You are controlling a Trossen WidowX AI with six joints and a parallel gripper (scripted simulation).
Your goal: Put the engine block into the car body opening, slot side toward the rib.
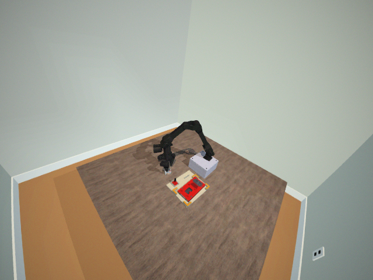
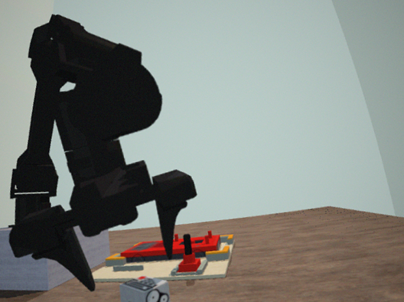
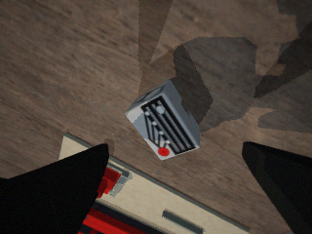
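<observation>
The grey engine block [image 1: 167, 172] [image 2: 145, 299] [image 3: 165, 124] stands upright on the wooden table, off the cream board. Its printed top with a red dot faces up, and its slot shows low on the left in the exterior view. My gripper [image 2: 131, 274] [image 3: 175, 149] is open and empty, pointing down above the block, with the fingertips wide apart and clear of it. The red car body [image 1: 184, 196] [image 2: 158, 250] [image 3: 114, 224] lies flat on the board. Its opening [image 1: 188, 191] [image 2: 197, 241] has no block in it. The rib cannot be made out clearly.
The cream board [image 1: 181, 178] [image 2: 154, 274] [image 3: 146, 189] has orange-topped corner pieces around the car body. A red piece with an upright black stick [image 1: 175, 182] [image 2: 189, 264] stands on the board near the block. The pale box [image 1: 199, 167] [image 2: 7, 257] stands beside the board.
</observation>
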